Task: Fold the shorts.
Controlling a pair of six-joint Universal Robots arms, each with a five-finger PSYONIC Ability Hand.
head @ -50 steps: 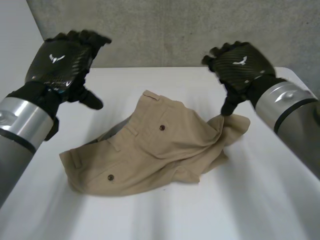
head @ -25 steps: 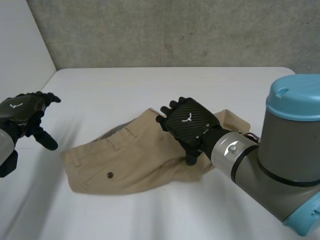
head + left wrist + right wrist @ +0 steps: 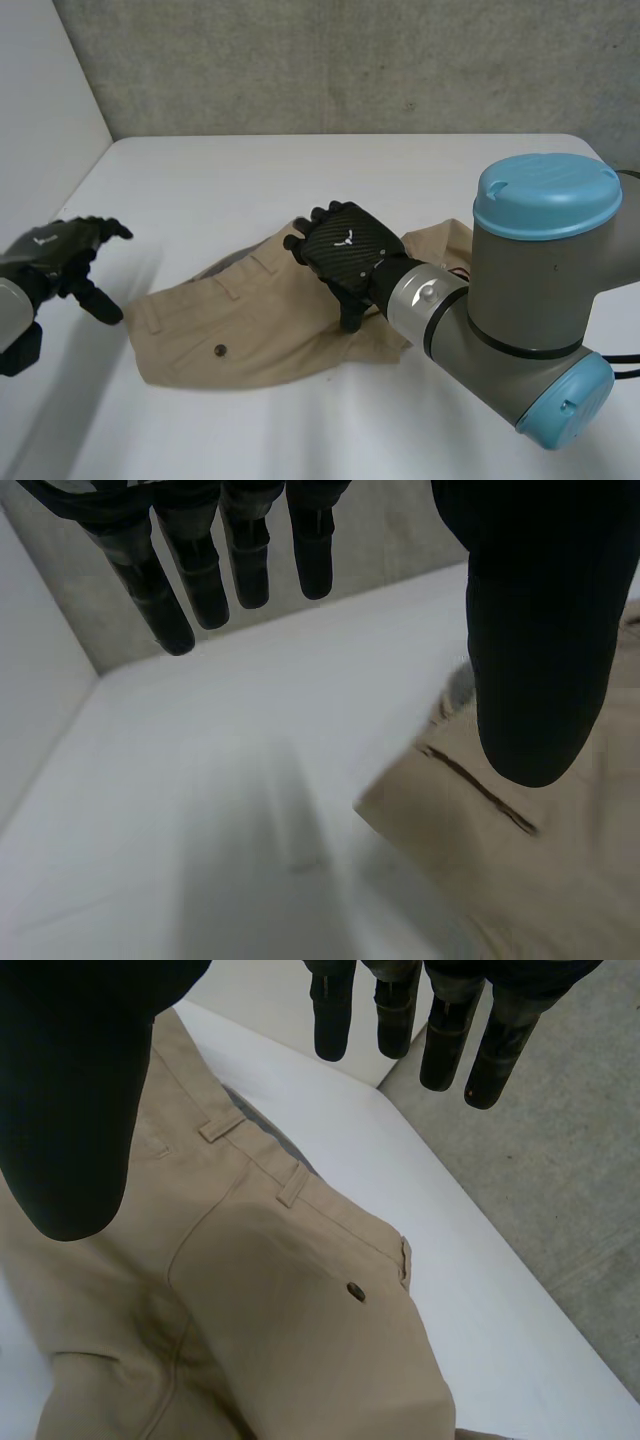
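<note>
Tan shorts (image 3: 250, 325) lie loosely doubled over in the middle of the white table (image 3: 300, 170), waistband toward the left, with a dark button (image 3: 220, 350) on a back pocket. My right hand (image 3: 340, 250) hovers over the shorts' middle, open, its fingers (image 3: 440, 1030) straight above the belt loops of the tan cloth (image 3: 300, 1290). My left hand (image 3: 60, 255) is open off the shorts' left end, its thumb (image 3: 540, 630) above a corner of the waistband (image 3: 470, 780). Neither hand holds cloth.
A grey concrete wall (image 3: 350, 60) stands behind the table. A pale side wall (image 3: 40, 120) runs along the left. My right arm's big elbow with its blue cap (image 3: 545, 200) stands over the table's right part.
Both hands came down from high above the table. The right was open and empty above the shorts' right end and moved left over their middle. The left dropped to the shorts' left end.
</note>
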